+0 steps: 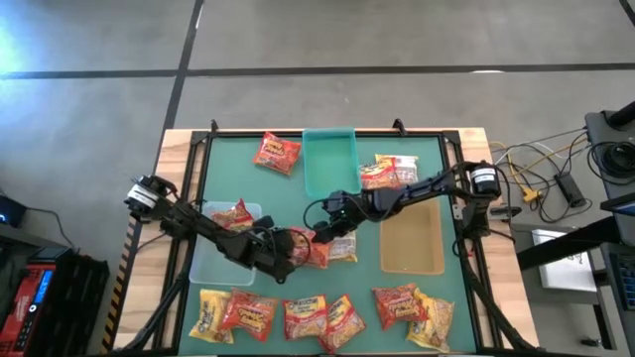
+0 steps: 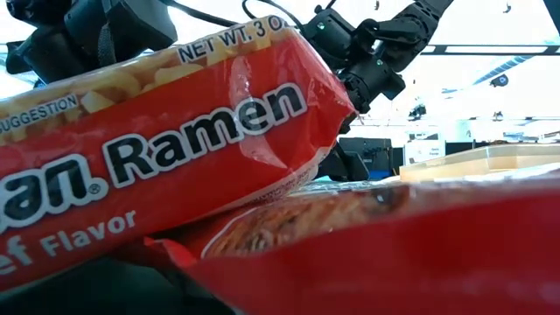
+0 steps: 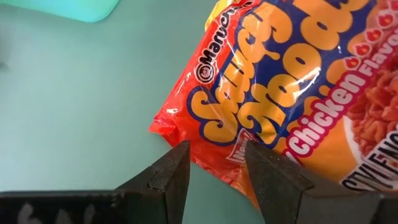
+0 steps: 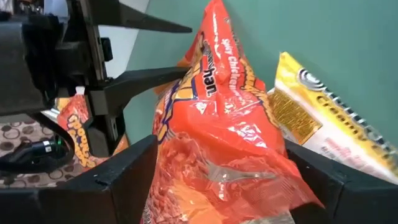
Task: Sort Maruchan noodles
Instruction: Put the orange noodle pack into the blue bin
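Observation:
An orange-red Maruchan packet stands at the table's middle between my two grippers. My right gripper comes from the right and is closing on it. My left gripper comes from the left and is open, with the packet's sealed edge between its fingers. A yellow packet lies flat on the green mat beside them. Several more packets lie in a row by the near edge, and two red ones fill the low view. My right gripper is closing on the orange-red packet across its width, one finger on each long side. The fingers come slanting down from the table's right. The packet stands on edge between them, its film crumpled. My left gripper's fingers flank the packet's sealed edge; whether they touch it, I cannot tell.
A teal bin sits at the far middle, a clear bin on the left with one packet inside, and a tan bin on the right. Packets lie far left and far right.

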Controlling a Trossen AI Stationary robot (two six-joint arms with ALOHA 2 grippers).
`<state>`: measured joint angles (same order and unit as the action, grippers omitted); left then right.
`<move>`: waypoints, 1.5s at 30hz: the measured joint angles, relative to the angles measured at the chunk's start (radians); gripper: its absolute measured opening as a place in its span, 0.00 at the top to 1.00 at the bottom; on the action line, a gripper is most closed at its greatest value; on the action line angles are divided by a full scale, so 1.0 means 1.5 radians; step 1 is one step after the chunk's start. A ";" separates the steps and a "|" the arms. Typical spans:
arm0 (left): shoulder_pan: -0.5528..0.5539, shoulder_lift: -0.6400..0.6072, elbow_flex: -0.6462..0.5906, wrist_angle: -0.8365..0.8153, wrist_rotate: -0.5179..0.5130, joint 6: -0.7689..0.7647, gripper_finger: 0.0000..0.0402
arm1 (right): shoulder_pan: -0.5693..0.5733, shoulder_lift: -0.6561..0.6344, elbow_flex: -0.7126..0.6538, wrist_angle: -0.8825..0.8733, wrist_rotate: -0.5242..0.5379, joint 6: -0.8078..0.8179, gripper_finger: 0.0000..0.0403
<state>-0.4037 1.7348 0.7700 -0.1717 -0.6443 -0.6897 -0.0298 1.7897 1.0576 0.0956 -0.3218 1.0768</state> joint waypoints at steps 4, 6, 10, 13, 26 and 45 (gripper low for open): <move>0.003 0.000 0.000 0.023 0.000 0.015 0.65 | 0.003 0.000 0.000 -0.001 0.001 -0.011 0.36; 0.005 0.000 0.000 0.032 0.000 0.018 0.65 | 0.004 0.000 0.000 -0.001 0.005 -0.021 0.39; 0.008 0.000 0.000 0.033 -0.014 0.018 0.65 | 0.004 0.000 0.000 -0.001 0.006 -0.043 0.45; 0.008 0.000 0.000 0.034 -0.031 0.018 0.65 | 0.004 0.000 0.000 -0.001 0.006 -0.059 0.50; 0.009 0.000 0.000 0.045 -0.106 0.017 0.65 | 0.004 0.000 0.000 -0.006 0.003 -0.142 0.79; 0.007 -0.105 0.000 0.038 -0.107 0.074 0.65 | -0.021 -0.004 0.023 -0.006 -0.002 -0.225 0.98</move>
<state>-0.3935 1.5777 0.7706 -0.1140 -0.8055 -0.5790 -0.0620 1.7840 1.0926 0.0860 -0.3254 0.7398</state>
